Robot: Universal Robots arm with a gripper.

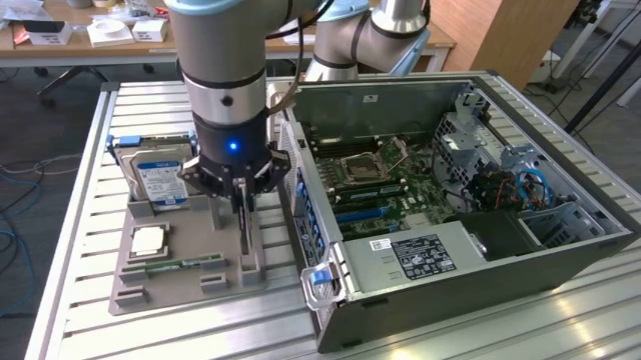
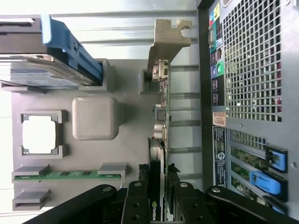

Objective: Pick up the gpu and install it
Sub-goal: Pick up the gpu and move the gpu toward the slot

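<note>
The gpu (image 1: 243, 225) hangs on edge from my gripper, lifted out of the slotted posts of the grey holder tray (image 1: 191, 289), right beside the open computer case (image 1: 561, 277). In the wrist view the gpu (image 2: 161, 116) is seen edge-on, with its silver end bracket (image 2: 168, 39) at the far end and a green logo between the fingers. My gripper (image 1: 240, 196) comes straight down over the card, and its black fingers (image 2: 138, 198) are shut on the card's near end (image 2: 156, 186). The card has left its slots.
The tray carries a hard drive (image 1: 158, 176) with a blue-white label, a CPU (image 1: 149, 240) and a green RAM stick (image 1: 185, 264). The case lies open with its motherboard (image 1: 380, 180) exposed; blue slot latches (image 2: 268, 179) line its rear wall. All rests on a slatted metal table (image 1: 90, 225).
</note>
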